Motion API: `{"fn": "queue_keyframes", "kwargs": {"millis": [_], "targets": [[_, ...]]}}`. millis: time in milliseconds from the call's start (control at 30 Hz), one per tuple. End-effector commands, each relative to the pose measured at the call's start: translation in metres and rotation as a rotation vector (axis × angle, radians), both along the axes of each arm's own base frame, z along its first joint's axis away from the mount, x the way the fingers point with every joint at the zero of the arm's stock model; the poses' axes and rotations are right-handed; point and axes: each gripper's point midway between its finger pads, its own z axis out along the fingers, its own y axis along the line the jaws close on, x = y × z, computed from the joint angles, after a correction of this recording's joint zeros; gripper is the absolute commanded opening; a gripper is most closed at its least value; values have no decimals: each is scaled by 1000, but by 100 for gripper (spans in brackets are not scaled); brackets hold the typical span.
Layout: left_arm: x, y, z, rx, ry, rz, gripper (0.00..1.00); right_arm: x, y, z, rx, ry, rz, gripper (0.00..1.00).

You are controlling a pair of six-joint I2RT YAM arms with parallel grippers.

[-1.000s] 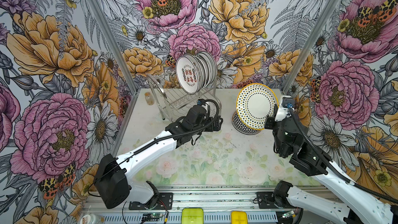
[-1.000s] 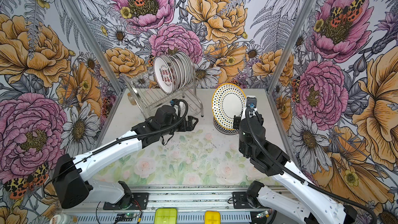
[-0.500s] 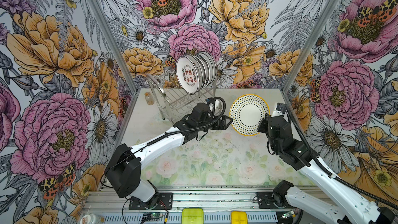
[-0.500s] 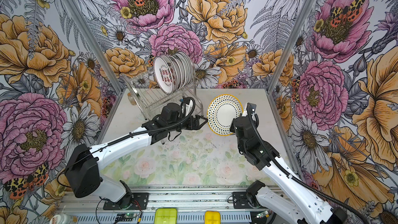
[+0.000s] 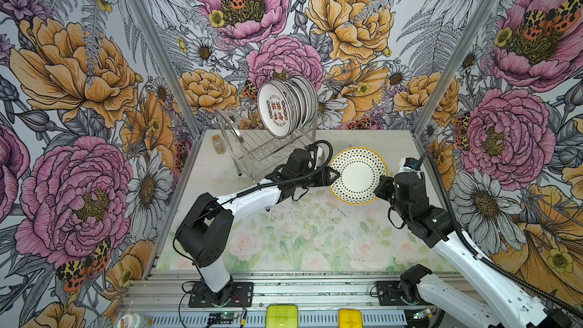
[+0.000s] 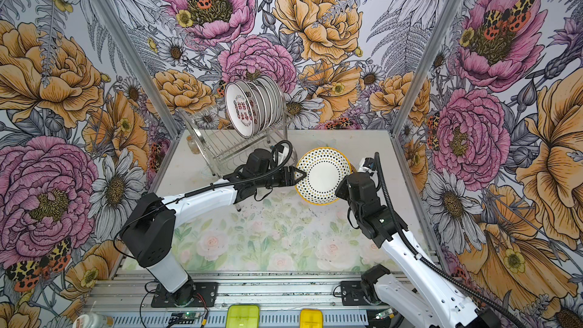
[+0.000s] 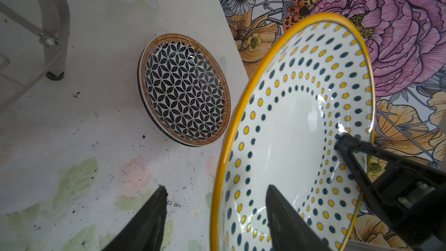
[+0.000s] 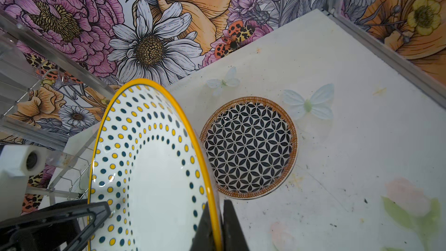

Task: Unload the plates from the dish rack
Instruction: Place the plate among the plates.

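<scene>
Here the dotted plate (image 5: 358, 175) hangs tilted; right tool (image 5: 378, 187) pinches one rim, left tool (image 5: 333, 176), half-open, straddles the opposite rim.

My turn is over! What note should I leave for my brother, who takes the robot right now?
Right gripper: shut on the rim of the dotted plate, held up and tilted.
Left gripper: open, jaws astride the opposite rim.
Done: a flower-pattern plate lies flat on the table.
Left: set the dotted plate down, then clear the row of plates standing in the dish rack.
</scene>
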Motion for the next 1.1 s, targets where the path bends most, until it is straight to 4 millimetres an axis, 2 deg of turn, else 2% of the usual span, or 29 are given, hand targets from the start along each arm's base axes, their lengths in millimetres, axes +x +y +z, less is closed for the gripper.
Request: {"fn": "queue_keyframes", "kwargs": {"millis": [0, 167, 267, 467, 500, 533, 567, 733, 900, 933, 1067], "targets": [[4, -12, 27, -80, -45, -36, 50, 16, 10, 38, 162, -143, 6, 0], [4, -11, 24, -64, -32, -45, 29, 24, 7, 32, 178, -120, 7, 0], [4, -14, 19, -61, -19, -58, 22, 28, 7, 28, 189, -113, 10, 0], [9, -24, 7, -45, 16, -80, 17, 35, 13, 23, 194, -111, 52, 0], [9, -26, 10, -48, 14, -87, 16, 36, 13, 23, 191, -111, 56, 0], [11, -29, -5, -25, 42, -88, 15, 37, 14, 23, 191, -112, 60, 0], [12, -31, -9, -13, 49, -91, 13, 38, 14, 22, 190, -108, 62, 0], [13, -43, -13, -8, 64, -124, 8, 44, 15, 17, 197, -97, 78, 0], [19, -45, -26, 51, 96, -110, 0, 52, 13, 8, 194, -70, 81, 0], [20, -46, -27, 59, 98, -109, 0, 54, 12, 7, 194, -65, 78, 1], [25, -46, -32, 93, 114, -93, 0, 58, 3, 0, 185, -50, 52, 15]]}}
